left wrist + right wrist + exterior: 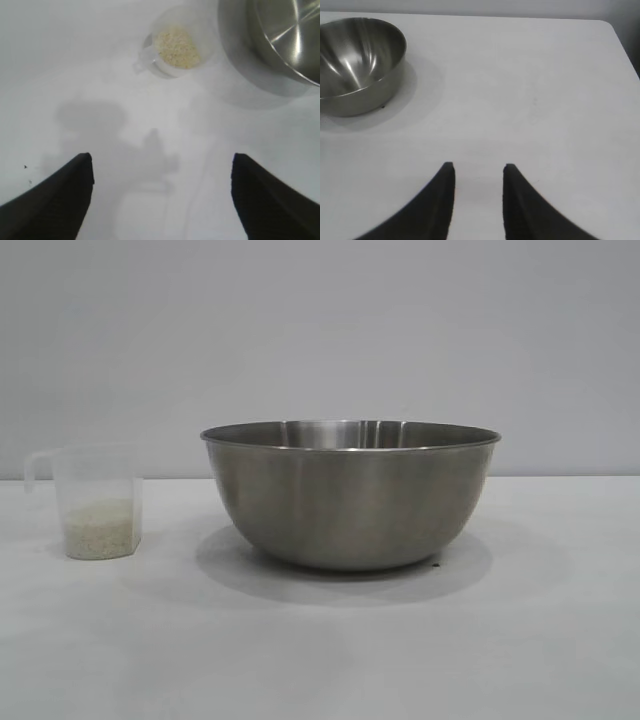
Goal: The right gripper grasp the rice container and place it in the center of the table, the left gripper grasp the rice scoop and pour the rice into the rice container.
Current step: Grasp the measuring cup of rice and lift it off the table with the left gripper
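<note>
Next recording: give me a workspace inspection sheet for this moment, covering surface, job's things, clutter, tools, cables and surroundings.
Surface: plain white table, bare apart from the job's things.
Job's things: large round stainless-steel bowl upright near the centre, no rice seen inside; small translucent plastic measuring cup upright beside it, apart, partly filled with off-white rice.
Clutter: tiny dark speck by the bowl's base.
Tools: left tool open, empty, short of the cup; right tool partly open, empty, away from the bowl.
Cables: nothing seen.
Surroundings: pale grey wall.
</note>
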Robot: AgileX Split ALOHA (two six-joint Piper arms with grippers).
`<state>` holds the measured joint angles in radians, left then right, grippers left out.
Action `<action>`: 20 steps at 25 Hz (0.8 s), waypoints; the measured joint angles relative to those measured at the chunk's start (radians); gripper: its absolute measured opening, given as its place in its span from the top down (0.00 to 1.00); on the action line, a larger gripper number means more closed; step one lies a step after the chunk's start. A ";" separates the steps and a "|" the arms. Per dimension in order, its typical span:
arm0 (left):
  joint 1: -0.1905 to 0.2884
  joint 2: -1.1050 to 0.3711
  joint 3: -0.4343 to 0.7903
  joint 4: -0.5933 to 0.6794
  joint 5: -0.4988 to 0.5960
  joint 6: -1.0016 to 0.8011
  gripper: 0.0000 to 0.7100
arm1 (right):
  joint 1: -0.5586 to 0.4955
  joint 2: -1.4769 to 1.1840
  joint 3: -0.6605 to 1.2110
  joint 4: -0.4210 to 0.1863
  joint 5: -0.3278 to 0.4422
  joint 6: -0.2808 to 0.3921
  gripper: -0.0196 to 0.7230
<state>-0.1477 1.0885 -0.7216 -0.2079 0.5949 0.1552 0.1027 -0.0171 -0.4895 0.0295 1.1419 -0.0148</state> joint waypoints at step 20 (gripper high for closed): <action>-0.118 -0.073 0.600 -0.114 -0.953 0.000 0.49 | 0.000 0.000 0.000 0.000 0.000 0.000 0.66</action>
<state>-0.2660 1.0158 -0.1220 -0.3216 -0.3579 0.1547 0.1027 -0.0171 -0.4895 0.0295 1.1419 -0.0148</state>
